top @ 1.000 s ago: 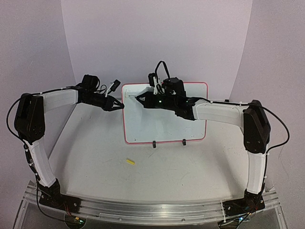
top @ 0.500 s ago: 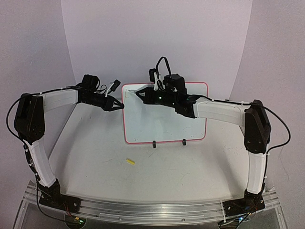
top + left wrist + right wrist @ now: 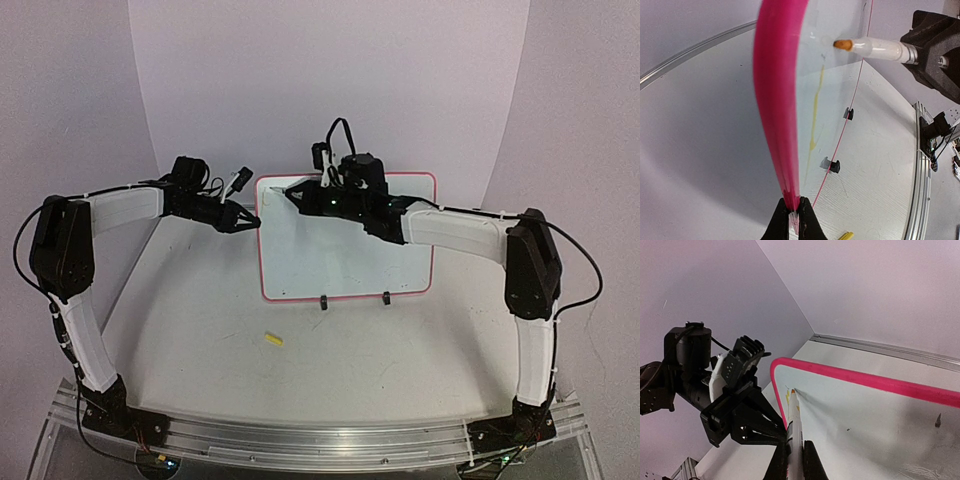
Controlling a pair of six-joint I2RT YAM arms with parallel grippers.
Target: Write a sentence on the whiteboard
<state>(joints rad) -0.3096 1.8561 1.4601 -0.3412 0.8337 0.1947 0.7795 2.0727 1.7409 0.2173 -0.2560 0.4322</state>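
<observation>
Top view
- Whiteboard point(image 3: 345, 262): stands upright on two black feet point(image 3: 323, 302) at the far middle of the table point(image 3: 180, 330).
- Left gripper point(image 3: 256, 222): closed on the whiteboard's left edge, in its upper half.
- Right gripper point(image 3: 297, 197): closed on a marker point(image 3: 283, 192), in front of the whiteboard's upper left part.
- Marker tip: at the whiteboard's top left corner.
- Cap point(image 3: 273, 340): yellow, lying on the table in front of the whiteboard, well apart from it, toward its left side.

Left wrist view
- Left gripper point(image 3: 792, 220): jaws pinched on the whiteboard's pink rim point(image 3: 776, 100).
- Marker point(image 3: 880, 49): white barrel with an orange tip, pointing at the whiteboard's face. Contact cannot be told here.
- Right gripper point(image 3: 935, 47): black, clamped on the marker's back end.
- Yellow stroke point(image 3: 815, 112): runs down the whiteboard's face below the tip. No words are readable.

Right wrist view
- Right gripper point(image 3: 792, 460): fingers tight around the marker point(image 3: 792, 425).
- Marker tip: seems to touch the whiteboard point(image 3: 865, 415) just inside its top left corner.
- Left gripper point(image 3: 781, 432): clamped on the whiteboard's left edge, just beside the marker.
</observation>
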